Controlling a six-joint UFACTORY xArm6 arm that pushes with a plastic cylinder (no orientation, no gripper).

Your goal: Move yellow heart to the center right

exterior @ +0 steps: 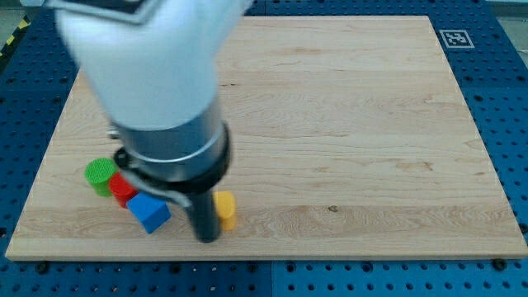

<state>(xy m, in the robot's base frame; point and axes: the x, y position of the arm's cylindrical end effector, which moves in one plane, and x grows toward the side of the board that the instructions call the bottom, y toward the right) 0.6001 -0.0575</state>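
Observation:
The yellow heart (225, 209) lies near the view's bottom edge of the wooden board (346, 124), left of centre; its left part is hidden by the rod. My tip (206, 238) is at the heart's left side, touching or almost touching it. A blue block (148, 213) lies just left of the rod. A red block (123, 189) sits up and to the left of the blue one, partly hidden by the arm. A green round block (100, 174) lies at the far left of this group.
The large white and grey arm body (157, 82) covers the board's upper left. A black-and-white marker tag (456, 38) sits off the board at the view's top right. The board rests on a blue perforated table (503, 99).

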